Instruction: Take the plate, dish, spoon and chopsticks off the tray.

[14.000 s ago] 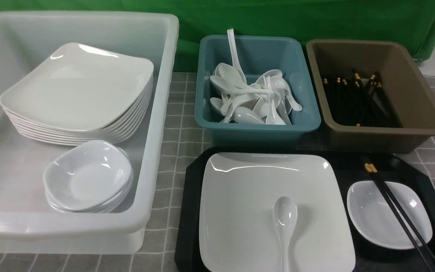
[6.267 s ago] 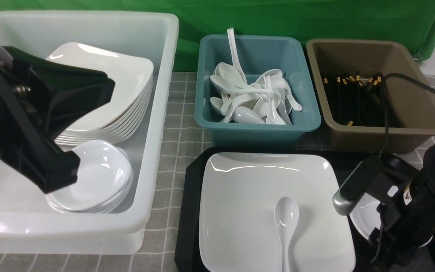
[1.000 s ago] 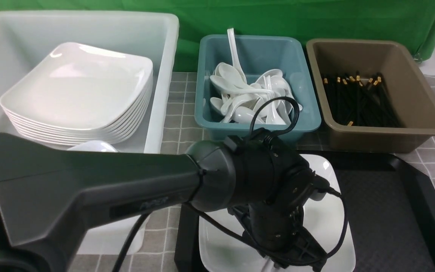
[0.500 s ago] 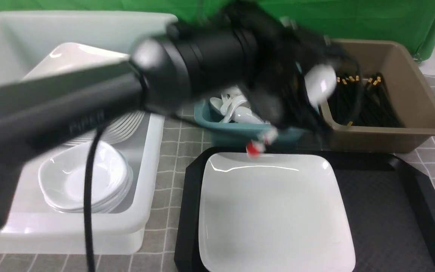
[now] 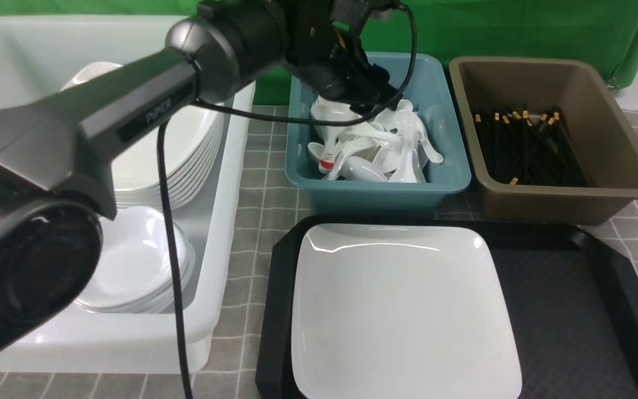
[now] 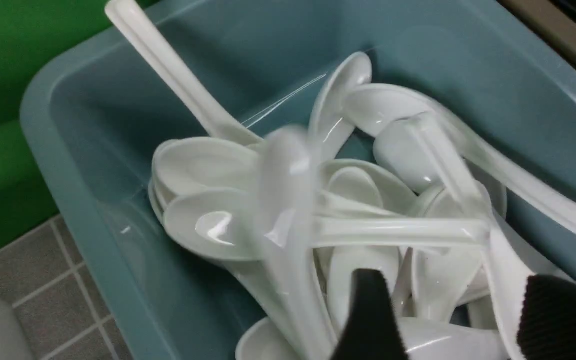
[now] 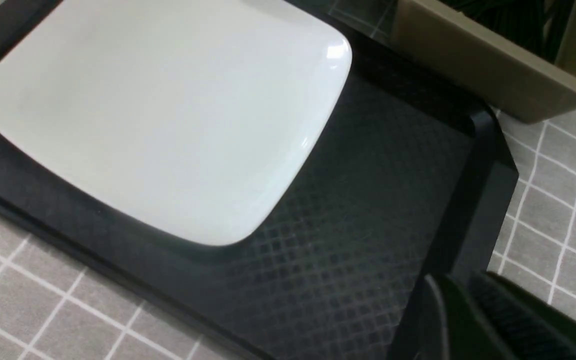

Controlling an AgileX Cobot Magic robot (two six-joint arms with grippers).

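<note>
The large white plate (image 5: 402, 310) (image 7: 168, 115) lies alone on the left half of the black tray (image 5: 562, 310) (image 7: 368, 225). My left gripper (image 5: 377, 102) (image 6: 463, 320) hangs over the teal bin, jaws open with nothing gripped. Just beyond its fingertips (image 6: 368, 315) a blurred white spoon (image 6: 288, 190) is loose above the heap of spoons. Black chopsticks (image 5: 524, 149) lie in the brown tub, mixed with others. Small dishes (image 5: 130, 266) are stacked in the white tub; which one is the task's dish I cannot tell. My right gripper (image 7: 473, 320) is nearly shut and empty above the tray's corner.
The teal bin (image 5: 452, 177) (image 6: 68, 165) and brown tub (image 5: 618, 166) stand side by side behind the tray. The white tub (image 5: 230, 183) at the left also holds a stack of large plates (image 5: 186, 149). My left arm stretches across it. A grey checked cloth covers the table.
My left arm lifted the spoon off the plate, swung back to the teal bin and opened its jaws; the spoon is now loose over the heap.
</note>
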